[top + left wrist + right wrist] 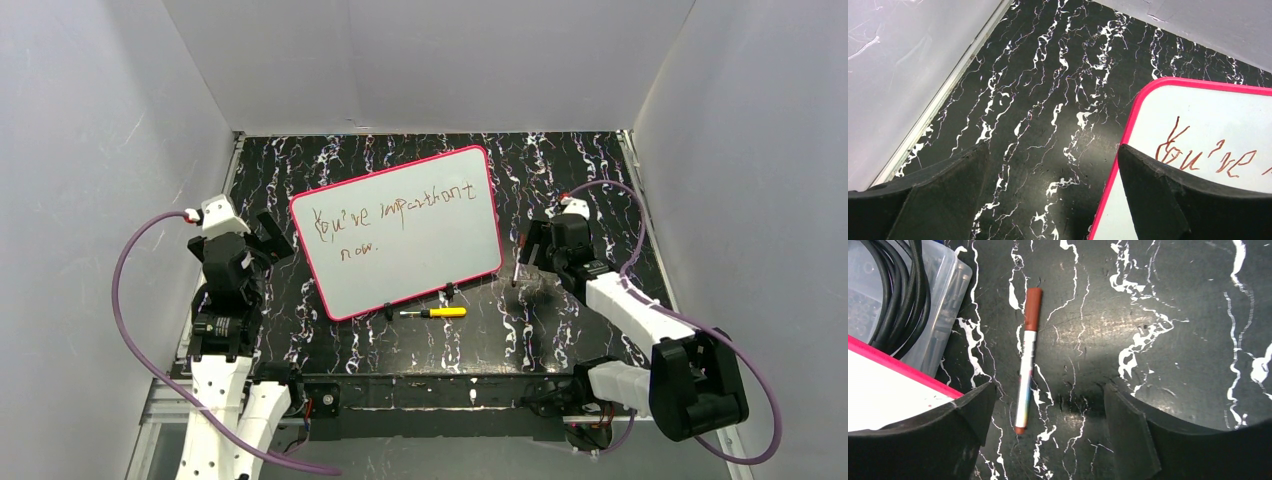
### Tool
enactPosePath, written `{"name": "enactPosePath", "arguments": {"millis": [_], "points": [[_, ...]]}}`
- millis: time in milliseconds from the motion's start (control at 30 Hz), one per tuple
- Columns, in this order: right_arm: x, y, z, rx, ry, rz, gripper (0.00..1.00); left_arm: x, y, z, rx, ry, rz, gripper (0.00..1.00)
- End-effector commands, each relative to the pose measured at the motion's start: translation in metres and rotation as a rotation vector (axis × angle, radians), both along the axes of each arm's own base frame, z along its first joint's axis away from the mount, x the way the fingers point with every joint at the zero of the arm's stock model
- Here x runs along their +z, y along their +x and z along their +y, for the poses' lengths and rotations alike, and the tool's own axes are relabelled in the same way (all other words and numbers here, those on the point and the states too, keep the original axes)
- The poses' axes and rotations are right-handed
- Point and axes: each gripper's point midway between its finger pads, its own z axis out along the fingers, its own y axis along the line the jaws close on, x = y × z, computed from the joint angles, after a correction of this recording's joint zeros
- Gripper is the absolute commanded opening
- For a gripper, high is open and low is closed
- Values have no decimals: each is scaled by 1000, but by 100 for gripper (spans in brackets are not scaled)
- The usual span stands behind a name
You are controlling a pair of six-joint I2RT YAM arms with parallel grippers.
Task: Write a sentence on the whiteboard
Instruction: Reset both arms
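Note:
The whiteboard [420, 235] lies tilted in the middle of the dark marbled table, and its pink rim [1128, 130] also shows in the left wrist view. The sentence [390, 215] on it reads "You're important now." in reddish-brown lettering [1198, 155]. A brown-capped marker [1027, 362] lies loose on the table just right of the board [516, 272]. My right gripper [1048, 415] hovers open over it, the marker close to the left finger and touching neither. My left gripper [1053, 195] stands open at the board's left edge [270, 240], holding nothing.
A yellow-handled tool [435, 312] lies in front of the board's near edge, beside two small black clips [450, 292]. A clear plastic box with black cables [908, 295] sits by the board's corner [878, 385]. White walls enclose the table on three sides.

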Motion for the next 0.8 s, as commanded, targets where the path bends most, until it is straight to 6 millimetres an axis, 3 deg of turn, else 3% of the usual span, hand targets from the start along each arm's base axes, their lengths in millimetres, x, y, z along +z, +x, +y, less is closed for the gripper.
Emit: {"name": "enactPosePath", "arguments": {"millis": [0,133,333,533,767], "points": [[52,17,-12,-48,-32,-139,91,9,-1,7,37,10,-33,98],[97,15,-26,-57,-85,-290,98,15,-4,0,-14,16,-55,98],[160,2,-37,-36,-114,-588,99,23,-4,-25,-176,30,-127,98],[180,-12,-42,-42,-100,-687,99,22,-2,-32,-215,23,-128,98],[181,-13,-42,-42,-98,-684,99,19,0,-32,-216,23,-132,98]]}}
